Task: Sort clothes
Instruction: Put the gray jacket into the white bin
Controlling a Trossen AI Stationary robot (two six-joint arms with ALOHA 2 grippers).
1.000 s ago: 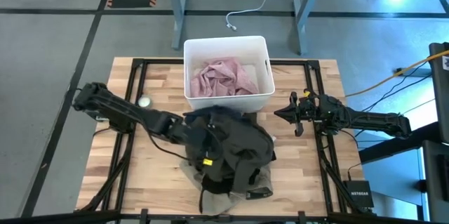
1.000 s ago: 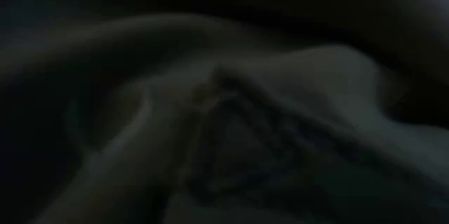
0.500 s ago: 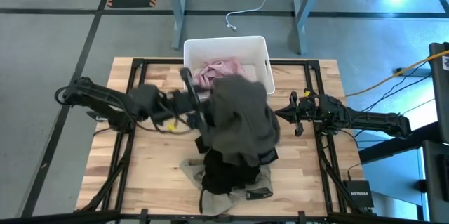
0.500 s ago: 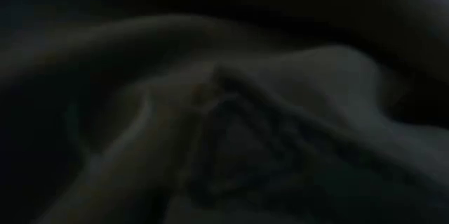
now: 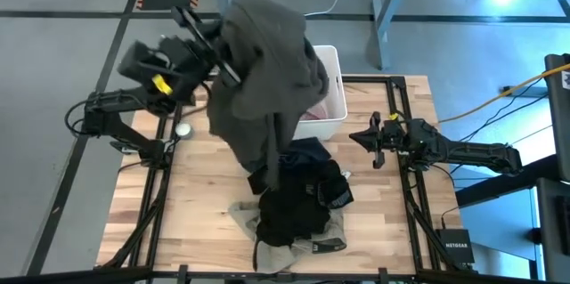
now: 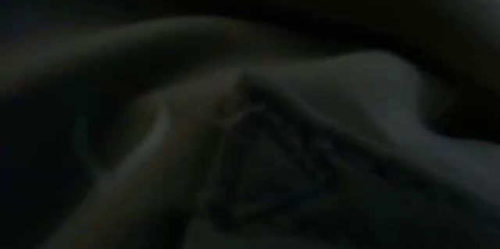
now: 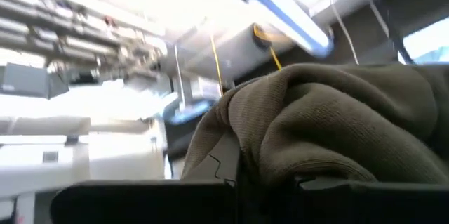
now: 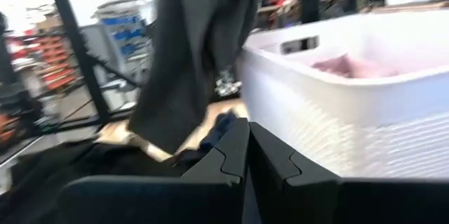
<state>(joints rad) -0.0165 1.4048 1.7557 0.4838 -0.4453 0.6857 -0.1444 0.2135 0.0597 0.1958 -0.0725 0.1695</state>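
Note:
My left gripper (image 5: 223, 52) is raised high over the table's far left, beside the white bin (image 5: 331, 63), and is shut on a dark olive garment (image 5: 263, 61). The garment also shows in the left wrist view (image 7: 330, 126) and the right wrist view (image 8: 189, 48). A pale pink shirt (image 5: 313, 115) lies in the bin. Black pieces (image 5: 298, 197) lie heaped on khaki-tan trousers (image 5: 245, 220) at the table's middle. My right gripper (image 5: 370, 138) is shut and empty, right of the pile. Cloth covers the low view. My left gripper holds the olive garment by a bunched fold at its upper part (image 7: 245, 147), pinched between the two fingers (image 7: 147, 199). The cloth bulges over the fingers and hides the exact place. The garment hangs long and slack below, its lower end (image 5: 267, 173) down by the pile.
The white bin (image 8: 351, 104) stands at the table's far middle. A black frame (image 5: 396, 97) runs around the wooden tabletop. A small round object (image 5: 183, 129) lies at the left. Bare wood shows at the near left (image 5: 178, 213) and near right (image 5: 383, 222).
My left gripper has risen steeply and swung toward the table's far left corner, tipping upward, still shut on the olive garment. The garment has been drawn up off the pile and now hangs long, uncovering the black pieces underneath. The right arm has kept still.

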